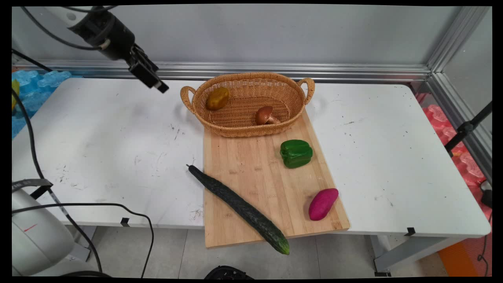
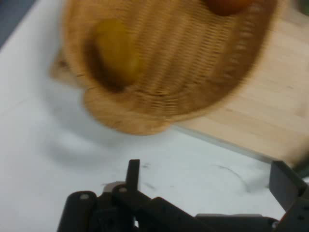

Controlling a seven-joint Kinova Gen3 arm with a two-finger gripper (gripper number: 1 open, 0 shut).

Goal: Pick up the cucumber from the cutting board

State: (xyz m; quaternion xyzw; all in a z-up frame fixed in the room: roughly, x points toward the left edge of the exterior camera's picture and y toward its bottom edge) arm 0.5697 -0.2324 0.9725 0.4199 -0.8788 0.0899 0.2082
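Note:
My black gripper (image 1: 159, 87) hangs above the table's back left, a little left of the wicker basket (image 1: 247, 131), and holds nothing. In the hand view the gripper (image 2: 207, 181) is open, its fingers (image 2: 133, 171) wide apart over white table. Just ahead of them lies the basket's near end (image 2: 135, 121). Inside the basket are a yellow-brown potato (image 1: 217, 98) (image 2: 116, 50) and a brown mushroom (image 1: 266, 115) (image 2: 227, 5). The basket rests on the far end of a wooden cutting board (image 1: 251, 165) (image 2: 260, 121).
A green bell pepper (image 1: 296, 153) and a purple sweet potato (image 1: 322, 203) lie on the board's right side. A long dark cucumber (image 1: 239, 208) runs diagonally across the board's left edge and past its front edge. Black cables hang at the left.

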